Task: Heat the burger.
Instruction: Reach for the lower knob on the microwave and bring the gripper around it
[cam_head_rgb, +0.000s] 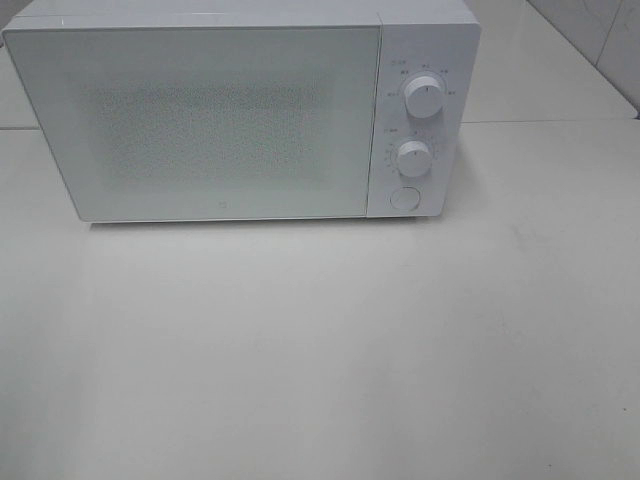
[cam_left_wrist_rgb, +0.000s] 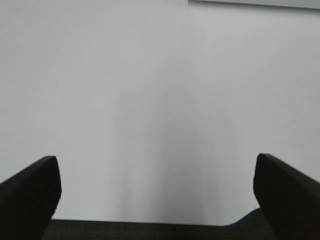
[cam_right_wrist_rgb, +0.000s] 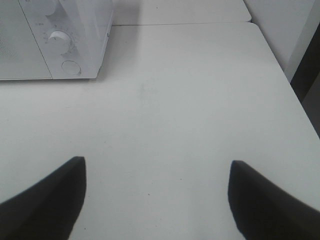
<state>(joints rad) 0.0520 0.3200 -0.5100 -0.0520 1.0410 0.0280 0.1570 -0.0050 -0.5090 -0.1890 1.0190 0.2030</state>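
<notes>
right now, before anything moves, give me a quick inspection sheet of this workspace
surface: white table, matte, a seam line toward the back
job's things: burger not in view; white microwave at the back, door shut, two knobs and a round button on its right panel
clutter: nothing seen
end effectors: left end effector open and empty over the table; right end effector open and empty, facing the microwave's knob side
cables: nothing seen
surroundings: light tiled wall at the back right
</notes>
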